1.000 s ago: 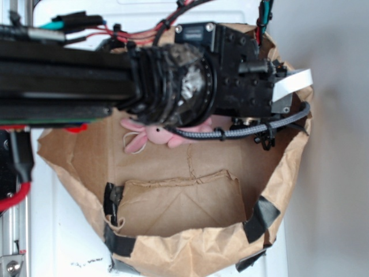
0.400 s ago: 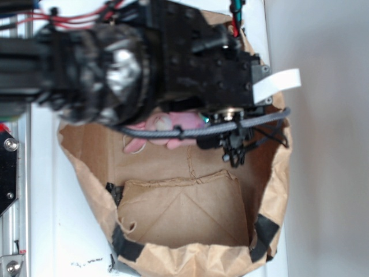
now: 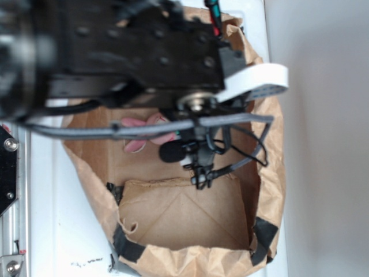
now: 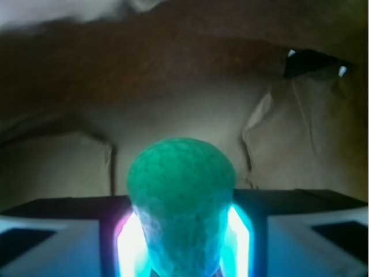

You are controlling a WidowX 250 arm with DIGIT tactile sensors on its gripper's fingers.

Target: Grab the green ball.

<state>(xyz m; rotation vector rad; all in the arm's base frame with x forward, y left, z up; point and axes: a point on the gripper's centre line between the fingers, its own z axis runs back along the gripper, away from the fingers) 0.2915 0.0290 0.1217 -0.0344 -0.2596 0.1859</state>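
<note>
Fingers [image 4: 134, 242] now clamping green ball [image 4: 181, 196], arm raised.

Teal-green speckled ball [image 4: 180, 196], pink bunny [image 3: 144, 131], brown paper bag [image 3: 184, 213].

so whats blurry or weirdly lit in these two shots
Exterior view: the arm fills the top, close and out of focus, while the paper bag is sharper. Wrist view: the green ball between the gripper fingers is flanked by blown-out glare with a pink-cyan fringe; the bag interior is dim.
</note>
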